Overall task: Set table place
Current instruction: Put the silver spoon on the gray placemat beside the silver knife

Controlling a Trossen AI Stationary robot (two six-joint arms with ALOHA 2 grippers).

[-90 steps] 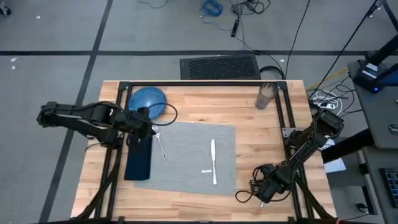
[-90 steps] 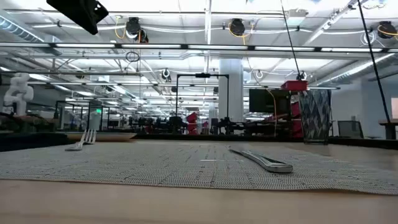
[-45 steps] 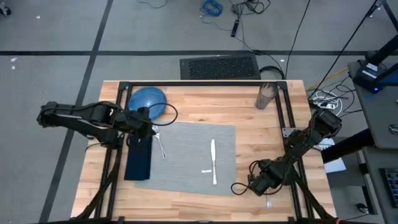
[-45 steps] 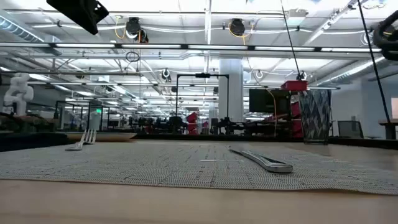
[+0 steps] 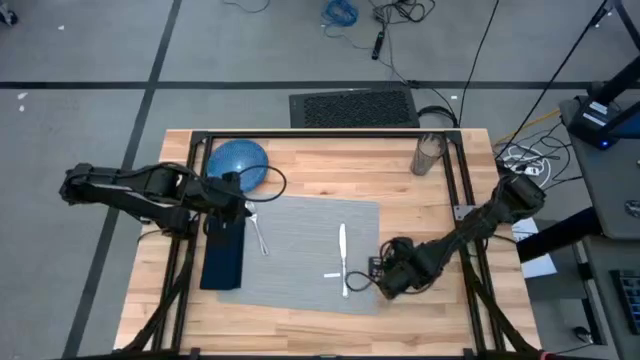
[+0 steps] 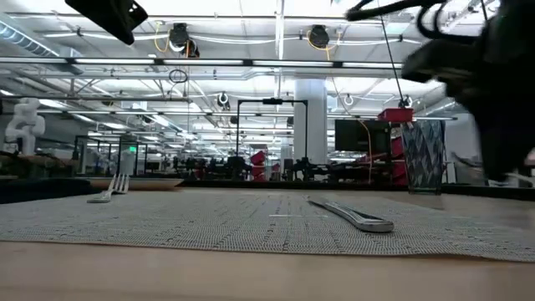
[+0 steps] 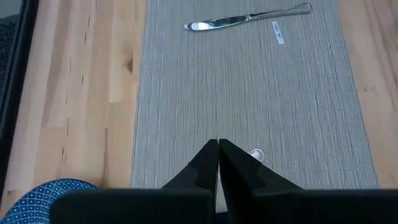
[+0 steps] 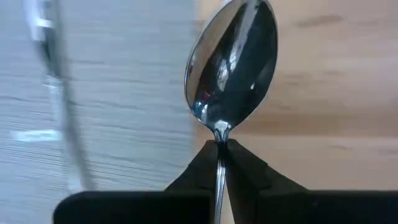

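Note:
The light-grey placemat (image 5: 300,250) lies flat on the wooden table (image 5: 420,210). On it lie a knife (image 5: 343,255) and, near its left edge, a fork (image 5: 258,232). My right gripper (image 5: 380,275) is at the placemat's right edge, shut on a spoon (image 8: 233,62). My left gripper (image 5: 243,208) is shut with nothing in it, above the fork's far end and well off the table in the low view (image 6: 109,12). A navy napkin (image 5: 223,252) lies at the placemat's left edge. My right gripper pinches the spoon's neck (image 8: 219,138), just behind the bowl, between its two fingertips. The fingers lie along the handle, most of which is hidden between them. The bowl (image 8: 236,56) sticks out past the fingertips, hollow side to the camera, over the placemat's right edge.
A blue dish (image 5: 238,162) sits at the far left of the table, behind my left gripper. A drinking glass (image 5: 428,153) stands at the far right. Black frame rails (image 5: 455,180) run along the table's sides. Bare wood lies right of the placemat.
My right gripper has carried the spoon from near the table's near right corner toward the left and a little toward the far edge, up to the placemat's right edge; it shows blurred in the low view.

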